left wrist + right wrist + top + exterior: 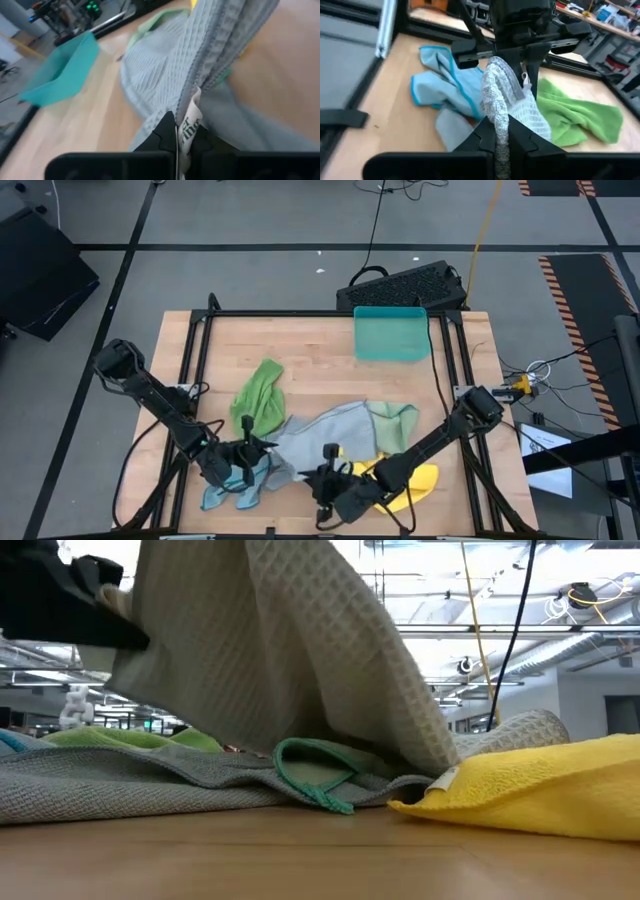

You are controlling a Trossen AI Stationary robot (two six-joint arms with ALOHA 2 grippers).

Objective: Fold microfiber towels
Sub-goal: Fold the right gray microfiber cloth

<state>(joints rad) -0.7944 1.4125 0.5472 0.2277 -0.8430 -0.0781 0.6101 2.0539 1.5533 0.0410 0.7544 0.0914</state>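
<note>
— Yellow towel (540, 795) lies closest in the low view, on the wooden desk (310, 345) by its front edge, with the grey towel (325, 435) hanging in a lifted fold behind it. What has the grey one?

— Both hands. The left hand (262, 448) is pinched on one edge of it; its wrist view shows the cloth and a white label (189, 131) clamped between the dark fingers (165, 132). The right hand (328, 463) is pinched on another bit of the same grey towel, and the fabric rises straight out of its closed jaws in its own wrist view.

— And the other towels?

— A light blue towel (232, 485) lies crumpled under the left hand near the front edge. The bright green towel (258, 395) is bunched just behind it, toward the middle. The pale green towel (395, 423) sits beside the grey one on the right.

— Anything else on the desk?

— A teal tray (390, 333), well apart at the far side.
</note>
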